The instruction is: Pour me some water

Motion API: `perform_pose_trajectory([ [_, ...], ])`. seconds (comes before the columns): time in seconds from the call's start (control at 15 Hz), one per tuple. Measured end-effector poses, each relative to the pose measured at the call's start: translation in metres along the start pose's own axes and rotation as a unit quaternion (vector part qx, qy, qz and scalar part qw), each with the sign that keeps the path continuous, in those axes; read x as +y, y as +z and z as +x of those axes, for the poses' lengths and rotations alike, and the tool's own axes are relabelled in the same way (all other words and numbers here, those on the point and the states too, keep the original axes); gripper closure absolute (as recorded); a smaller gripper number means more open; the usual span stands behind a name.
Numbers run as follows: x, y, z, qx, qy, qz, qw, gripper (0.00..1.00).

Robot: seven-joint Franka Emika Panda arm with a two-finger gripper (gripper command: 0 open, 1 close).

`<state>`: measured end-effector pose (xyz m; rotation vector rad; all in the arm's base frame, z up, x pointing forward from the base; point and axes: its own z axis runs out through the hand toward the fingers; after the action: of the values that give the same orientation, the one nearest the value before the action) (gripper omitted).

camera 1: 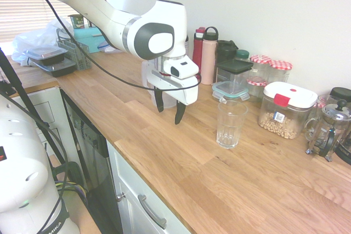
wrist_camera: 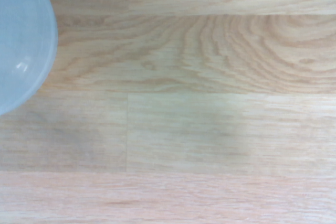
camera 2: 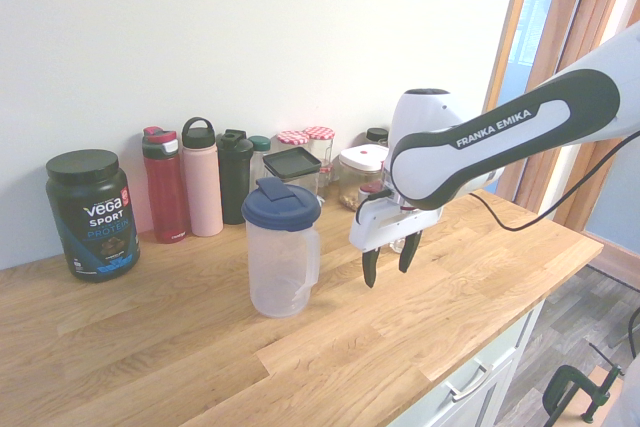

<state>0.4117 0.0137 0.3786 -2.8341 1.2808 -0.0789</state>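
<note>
A clear plastic pitcher [camera 2: 282, 259] with a dark blue lid stands upright on the wooden counter [camera 2: 150, 347]. In the first exterior view only a sliver of the pitcher [camera 1: 147, 76] shows behind the arm. An empty ribbed drinking glass [camera 1: 230, 123] stands on the counter to the other side. My gripper [camera 2: 388, 265] hangs between the two, pointing down just above the wood, open and holding nothing. It also shows in the first exterior view, gripper [camera 1: 168, 109]. A blurred pale round shape [wrist_camera: 21, 40] sits at the wrist view's edge; I cannot tell which vessel it is.
Along the wall stand a red bottle [camera 2: 165, 187], a pink bottle [camera 2: 202, 179], a black shaker [camera 2: 235, 175], a Vega tub [camera 2: 92, 215], several lidded jars and boxes [camera 1: 286, 109] and a French press [camera 1: 329, 130]. The counter's front edge [camera 1: 142, 182] drops to drawers.
</note>
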Motion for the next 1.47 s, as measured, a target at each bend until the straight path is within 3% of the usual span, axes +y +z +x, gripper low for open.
perform_pose_trajectory([
  [0.2, -0.004, -0.005, -0.002, 0.001, -0.007, 0.004, 1.000, 0.00],
  [0.33, -0.013, -0.033, -0.016, 0.011, -0.017, 0.013, 1.000, 0.00],
  [0.67, -0.031, -0.117, -0.111, 0.066, -0.026, 0.045, 0.996, 0.00],
  [1.0, -0.089, -0.108, -0.141, 0.093, -0.016, 0.063, 0.993, 0.00],
  [1.07, -0.100, -0.100, -0.135, 0.098, -0.015, 0.065, 0.993, 1.00],
  [1.47, -0.127, -0.076, -0.121, 0.107, -0.019, 0.062, 0.992, 1.00],
])
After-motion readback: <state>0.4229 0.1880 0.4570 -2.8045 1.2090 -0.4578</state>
